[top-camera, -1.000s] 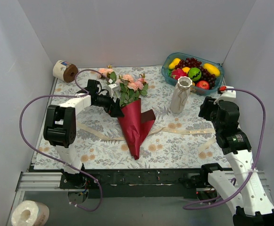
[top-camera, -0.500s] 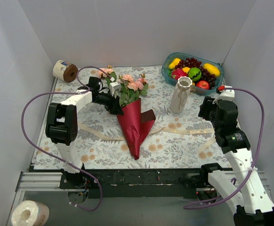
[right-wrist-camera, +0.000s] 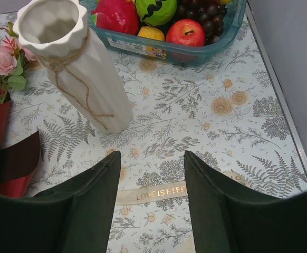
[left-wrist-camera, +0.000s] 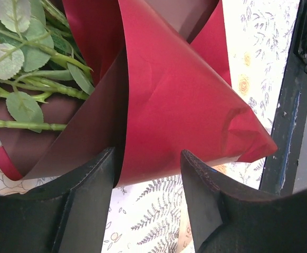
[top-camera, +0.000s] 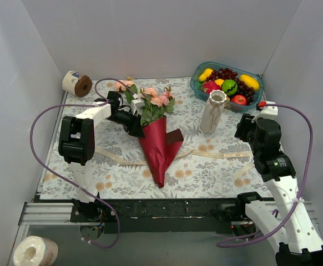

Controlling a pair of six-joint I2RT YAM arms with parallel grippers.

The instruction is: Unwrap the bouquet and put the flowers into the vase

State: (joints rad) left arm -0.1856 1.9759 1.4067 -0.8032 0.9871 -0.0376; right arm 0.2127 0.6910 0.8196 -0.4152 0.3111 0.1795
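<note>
Your left gripper [left-wrist-camera: 148,161] is partly open, and the tablecloth [left-wrist-camera: 148,221] shows through the gap between its jaws. The bouquet [left-wrist-camera: 185,105] lies directly in front of it. The edge of a dark red paper flap [left-wrist-camera: 98,132] runs down into that gap and rests against the inner face of the finger [left-wrist-camera: 87,195] on the left of the wrist view. The other finger overlaps the paper's lower edge, but you cannot tell whether it touches. Nothing is pinched yet. The flowers [left-wrist-camera: 37,87] lie ahead and to the left of this gripper, their green stems and leaves inside the loosened wrapping.

Your right gripper [right-wrist-camera: 152,158] is open and empty, hovering above the cloth. A cream ribbon [right-wrist-camera: 159,193] with gold lettering lies flat on the cloth just ahead of it, in line with the gap. The vase [right-wrist-camera: 85,79] stands ahead and to the left of this gripper, mouth up and empty, with twine tied round its neck. Beyond the vase, further ahead, is the fruit bowl [right-wrist-camera: 195,52]. The bouquet's red paper sits at the far left of this gripper, well apart from it.
</note>
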